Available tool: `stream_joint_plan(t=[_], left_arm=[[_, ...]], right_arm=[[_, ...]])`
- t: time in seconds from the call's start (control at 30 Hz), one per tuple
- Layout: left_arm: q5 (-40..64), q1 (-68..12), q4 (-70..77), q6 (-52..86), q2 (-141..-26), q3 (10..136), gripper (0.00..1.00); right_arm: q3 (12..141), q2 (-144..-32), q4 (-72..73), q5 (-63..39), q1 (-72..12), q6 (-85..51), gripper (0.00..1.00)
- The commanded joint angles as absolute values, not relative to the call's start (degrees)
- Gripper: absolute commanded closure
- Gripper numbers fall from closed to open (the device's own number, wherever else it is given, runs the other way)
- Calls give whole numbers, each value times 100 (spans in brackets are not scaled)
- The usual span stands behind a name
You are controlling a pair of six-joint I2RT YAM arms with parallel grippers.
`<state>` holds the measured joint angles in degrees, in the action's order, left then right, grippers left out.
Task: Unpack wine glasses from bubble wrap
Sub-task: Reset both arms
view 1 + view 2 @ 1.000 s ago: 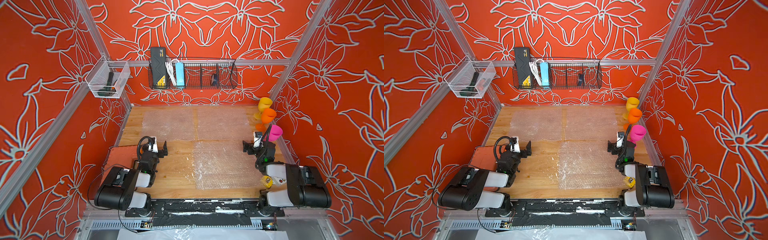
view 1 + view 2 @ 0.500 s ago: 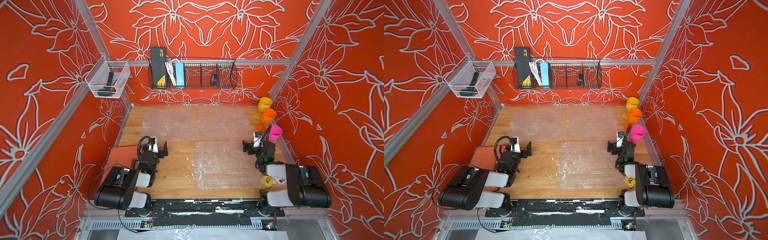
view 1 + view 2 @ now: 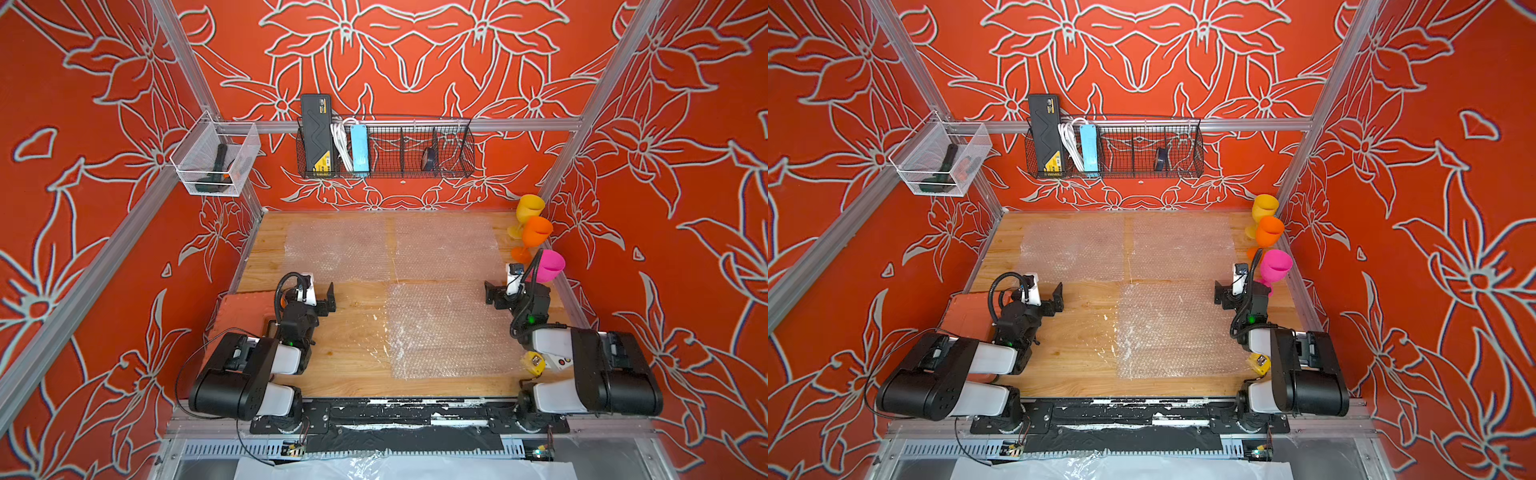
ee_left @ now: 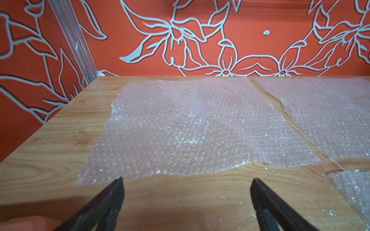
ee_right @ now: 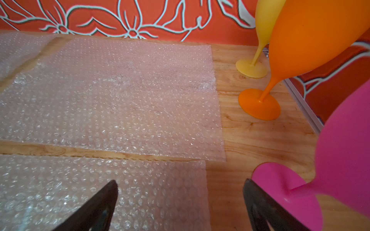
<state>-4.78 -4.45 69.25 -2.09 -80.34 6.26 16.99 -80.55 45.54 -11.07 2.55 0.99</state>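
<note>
Wine glasses: all 3 stand upright and bare in a row along the right wall. The yellow glass is farthest back, then the orange glass, with the pink glass nearest. Long axis is vertical on each, feet on the table.

Bubble wrap: 3 sheets lie flat, none around a glass. The back-left sheet and back-right sheet lie side by side, the near sheet in front.

Right gripper: jaws apart, empty, over the near sheet's right edge. The pink foot is just beside its outer finger; can't tell if they touch. This arm is the nearer one.

Left gripper: jaws apart, empty, well apart from the glasses, facing the back-left sheet.

Judgement: unpacking looks done. Only hazard is the right arm swinging outward and clipping the pink glass.
</note>
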Motion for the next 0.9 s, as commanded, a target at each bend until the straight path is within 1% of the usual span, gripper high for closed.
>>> stream_joint_plan(t=[0.0,0.63,0.7,0.8,0.87], left_arm=[[-422,-413,6971,-201,-8061,663,2],[-379,-369,6955,-160,-8060,681,2],[-366,-369,6952,-167,-8062,679,2],[214,-360,7134,-406,-7991,533,2],[290,-357,7158,-442,-7975,500,2]], right_arm=[[1784,-8070,4682,-1134,213,225,2],[1790,-8068,4671,-1131,211,230,2],[1785,-8071,4683,-1280,189,307,2],[1749,-8060,4719,-1414,185,375,2],[1740,-8051,4737,-1406,185,369,2]])
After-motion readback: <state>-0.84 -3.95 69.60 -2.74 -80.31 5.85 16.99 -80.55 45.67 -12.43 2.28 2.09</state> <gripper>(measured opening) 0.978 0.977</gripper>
